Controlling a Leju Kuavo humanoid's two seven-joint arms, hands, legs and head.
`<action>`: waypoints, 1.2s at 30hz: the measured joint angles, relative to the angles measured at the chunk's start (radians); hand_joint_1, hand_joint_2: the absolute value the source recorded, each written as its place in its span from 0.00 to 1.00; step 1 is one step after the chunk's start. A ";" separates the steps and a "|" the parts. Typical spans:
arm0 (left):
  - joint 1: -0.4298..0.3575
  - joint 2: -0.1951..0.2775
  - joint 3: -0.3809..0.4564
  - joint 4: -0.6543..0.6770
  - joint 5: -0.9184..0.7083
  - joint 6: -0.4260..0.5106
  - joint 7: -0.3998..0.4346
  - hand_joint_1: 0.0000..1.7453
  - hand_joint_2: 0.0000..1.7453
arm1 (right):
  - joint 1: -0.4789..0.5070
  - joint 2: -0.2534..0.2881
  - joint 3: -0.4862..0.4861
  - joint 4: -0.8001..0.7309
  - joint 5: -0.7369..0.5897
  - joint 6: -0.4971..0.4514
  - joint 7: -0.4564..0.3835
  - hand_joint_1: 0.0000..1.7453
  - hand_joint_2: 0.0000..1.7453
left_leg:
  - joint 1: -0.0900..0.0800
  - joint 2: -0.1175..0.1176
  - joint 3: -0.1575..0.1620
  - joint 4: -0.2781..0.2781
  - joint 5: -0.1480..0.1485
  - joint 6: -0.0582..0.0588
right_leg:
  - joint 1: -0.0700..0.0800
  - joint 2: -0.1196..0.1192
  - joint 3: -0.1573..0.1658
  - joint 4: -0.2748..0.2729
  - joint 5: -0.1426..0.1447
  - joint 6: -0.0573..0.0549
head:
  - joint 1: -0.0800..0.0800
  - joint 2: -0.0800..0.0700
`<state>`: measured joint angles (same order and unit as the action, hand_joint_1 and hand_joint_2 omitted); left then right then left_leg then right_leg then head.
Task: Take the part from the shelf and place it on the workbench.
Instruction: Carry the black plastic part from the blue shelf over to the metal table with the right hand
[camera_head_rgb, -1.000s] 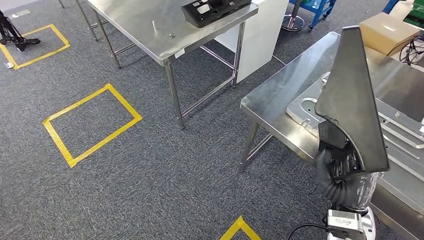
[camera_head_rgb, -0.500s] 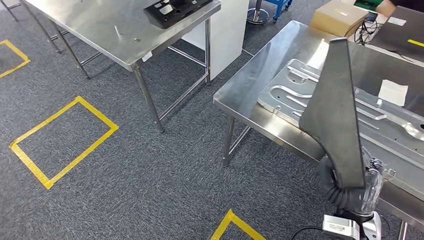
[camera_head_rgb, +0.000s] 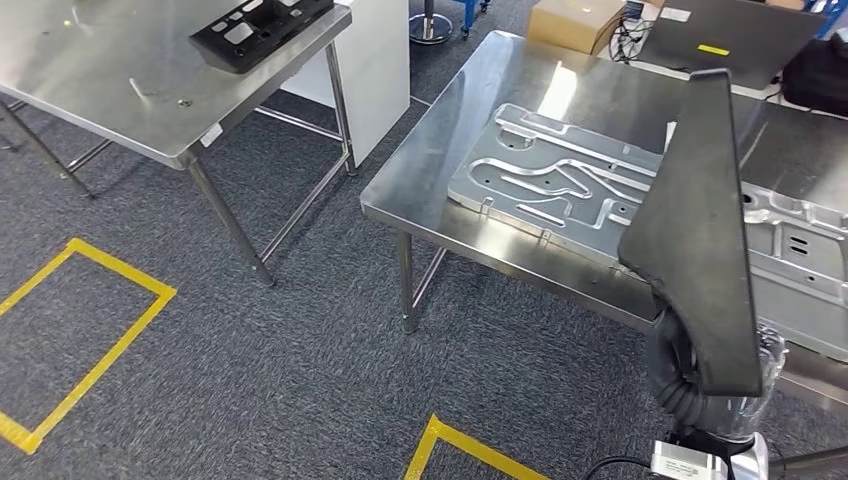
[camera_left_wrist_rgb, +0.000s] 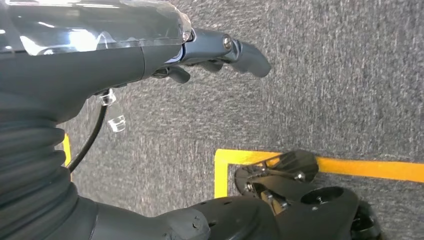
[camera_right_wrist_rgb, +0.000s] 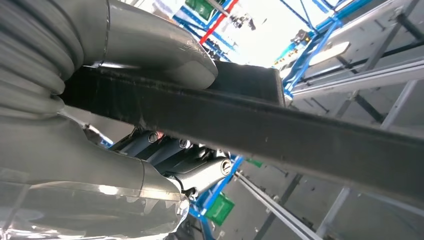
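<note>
One black part (camera_head_rgb: 695, 230) upright in right hand (camera_head_rgb: 712, 385); labels apparently none.

No legible text, labels or numbers anywhere. Small white sticker on the edge of the steel table (camera_head_rgb: 150, 100) is too small to read. Yellow strip on the laptop (camera_head_rgb: 725, 35) lid shows no readable characters.

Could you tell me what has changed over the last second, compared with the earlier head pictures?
The whole head view has shifted: the robot has turned or stepped, so the workbench with its metal plate now sits more centrally before it. That is camera motion, not the tables moving. The right hand still holds the dark part upright, the grip unchanged. Nothing was released or picked up. The left hand hangs over the carpet.
</note>
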<state>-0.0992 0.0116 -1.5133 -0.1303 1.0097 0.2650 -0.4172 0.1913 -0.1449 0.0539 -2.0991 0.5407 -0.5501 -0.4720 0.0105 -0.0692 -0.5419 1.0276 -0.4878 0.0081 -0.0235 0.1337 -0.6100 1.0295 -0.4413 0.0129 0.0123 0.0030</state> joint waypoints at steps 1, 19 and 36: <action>-0.001 -0.001 0.000 0.000 0.001 0.001 0.000 0.00 1.00 | 0.001 -0.001 0.000 -0.002 0.005 -0.002 0.002 1.00 1.00 | 0.000 0.012 0.002 -0.003 0.004 0.007 | -0.003 0.001 -0.003 0.000 0.002 0.007 | 0.000 0.000; -0.007 -0.006 0.000 0.000 0.006 0.002 -0.008 0.00 1.00 | -0.031 -0.040 -0.008 -0.004 0.033 -0.002 0.048 1.00 1.00 | -0.007 0.137 -0.005 0.048 -0.047 -0.014 | 0.006 -0.146 0.026 -0.017 -0.011 -0.024 | 0.005 0.000; -0.002 -0.008 -0.006 0.000 0.005 -0.006 -0.011 0.00 1.00 | -0.005 -0.049 -0.008 -0.017 0.044 -0.011 0.061 1.00 1.00 | 0.003 0.065 0.004 -0.023 0.020 0.027 | 0.006 -0.105 -0.072 0.145 -0.087 0.023 | 0.016 0.000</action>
<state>-0.1013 0.0035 -1.5198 -0.1305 1.0147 0.2587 -0.4282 0.1865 -0.1936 0.0462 -2.1160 0.5848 -0.5611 -0.4113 0.0138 -0.0045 -0.5378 1.0042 -0.4677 0.0355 -0.0178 0.0282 -0.6825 1.1743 -0.5279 0.0364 0.0282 0.0030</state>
